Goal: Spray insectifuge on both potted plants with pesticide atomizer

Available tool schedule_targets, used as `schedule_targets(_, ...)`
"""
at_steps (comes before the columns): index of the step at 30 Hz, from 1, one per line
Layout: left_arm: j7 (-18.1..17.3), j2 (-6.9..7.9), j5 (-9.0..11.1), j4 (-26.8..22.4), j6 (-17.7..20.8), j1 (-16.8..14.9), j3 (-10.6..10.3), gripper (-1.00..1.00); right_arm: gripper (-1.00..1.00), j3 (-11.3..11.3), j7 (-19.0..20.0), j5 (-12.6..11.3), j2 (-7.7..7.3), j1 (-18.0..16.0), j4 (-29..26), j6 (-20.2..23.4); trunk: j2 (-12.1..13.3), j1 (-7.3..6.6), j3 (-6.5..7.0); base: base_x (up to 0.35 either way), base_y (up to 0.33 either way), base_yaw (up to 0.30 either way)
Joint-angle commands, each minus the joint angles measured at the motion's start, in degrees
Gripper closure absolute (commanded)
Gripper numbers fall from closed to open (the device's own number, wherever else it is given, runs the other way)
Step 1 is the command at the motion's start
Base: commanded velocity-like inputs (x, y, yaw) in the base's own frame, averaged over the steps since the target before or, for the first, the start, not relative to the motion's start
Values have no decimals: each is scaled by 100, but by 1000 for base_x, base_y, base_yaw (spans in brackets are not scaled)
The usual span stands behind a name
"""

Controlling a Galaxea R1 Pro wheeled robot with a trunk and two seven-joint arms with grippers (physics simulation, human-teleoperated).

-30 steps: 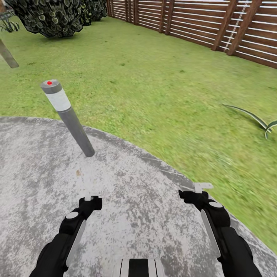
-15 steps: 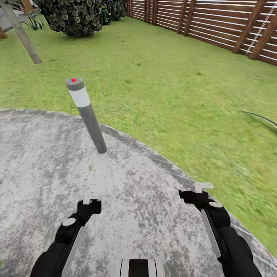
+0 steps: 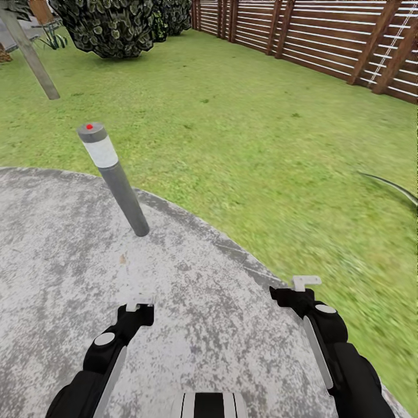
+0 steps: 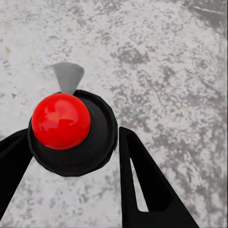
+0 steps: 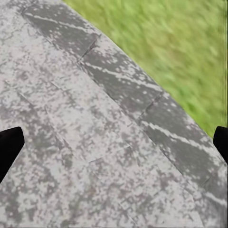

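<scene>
My left gripper [image 3: 139, 303] hangs low over the round grey patio [image 3: 203, 342]. In the left wrist view its black fingers [image 4: 142, 180] sit close around the pesticide atomizer [image 4: 90, 147], seen end-on as a round black cap with a red ball and a grey spout. My left gripper [image 4: 73, 134] is shut on it. My right gripper [image 3: 306, 283] is near the patio's edge. It [image 5: 114, 142] is open, with its fingers wide apart and only paving between them. The potted plants and the insectifuge are out of view.
A grey bollard lamp [image 3: 110, 174] with a red dot stands on the patio ahead on the left. Green lawn [image 3: 244, 128] runs to a slatted brown fence [image 3: 325, 40]. A dark bush [image 3: 110, 23] and a slanted post [image 3: 29, 55] are far left. A long thin leaf [image 3: 395, 187] reaches in at right.
The whole head view has swung, first one way and then partly back, so the camera has moved. Both arms keep nearly the same pose in the picture.
</scene>
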Motion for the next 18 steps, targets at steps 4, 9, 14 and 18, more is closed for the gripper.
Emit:
schedule_targets(4, 4, -1, -3, -8, 34, 0, -1, 100, -100, 3, -1, 3, -2, -2, 0, 27, -1, 0, 32, 89, -187, 0)
schedule_targets(9, 8, -1, -5, -5, 34, -3, -1, 100, -100, 3, -1, 3, -2, -2, 3, 27, -1, 0, 77, 24, -38, 59)
schedule_targets(14, 12, -1, -11, -5, 32, -5, -1, 100, -100, 4, -1, 3, -2, -2, 4, 27, -1, 0, 118, 3, -6, 159)
schedule_targets(18, 13, -1, -12, -4, 30, -5, -1, 100, -100, 4, -7, 3, -2, -2, 4, 27, -1, 0, 146, 0, -1, 220)
